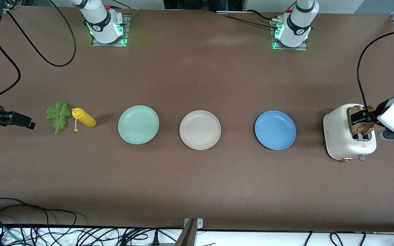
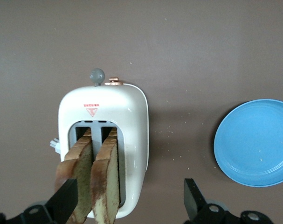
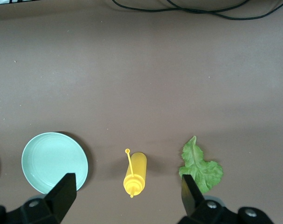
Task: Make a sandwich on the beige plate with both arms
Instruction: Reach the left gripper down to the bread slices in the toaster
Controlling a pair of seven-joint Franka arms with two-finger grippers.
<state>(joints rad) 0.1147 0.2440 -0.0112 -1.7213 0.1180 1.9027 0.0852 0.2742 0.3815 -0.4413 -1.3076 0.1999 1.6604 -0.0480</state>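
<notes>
The beige plate (image 1: 200,130) sits bare in the middle of the counter, between a green plate (image 1: 138,124) and a blue plate (image 1: 275,130). It is round and pale with a low rim. No sandwich yet: two brown-edged bread slices (image 2: 92,175) stand in the white toaster (image 1: 349,135) at the left arm's end. The left claw (image 2: 132,198) hangs wide open over them, holding nothing. It could grab both slices at once (they stand close together). The right claw (image 3: 127,196) is wide open and empty too, above the yellow bottle (image 1: 84,118) and lettuce (image 1: 57,115).
</notes>
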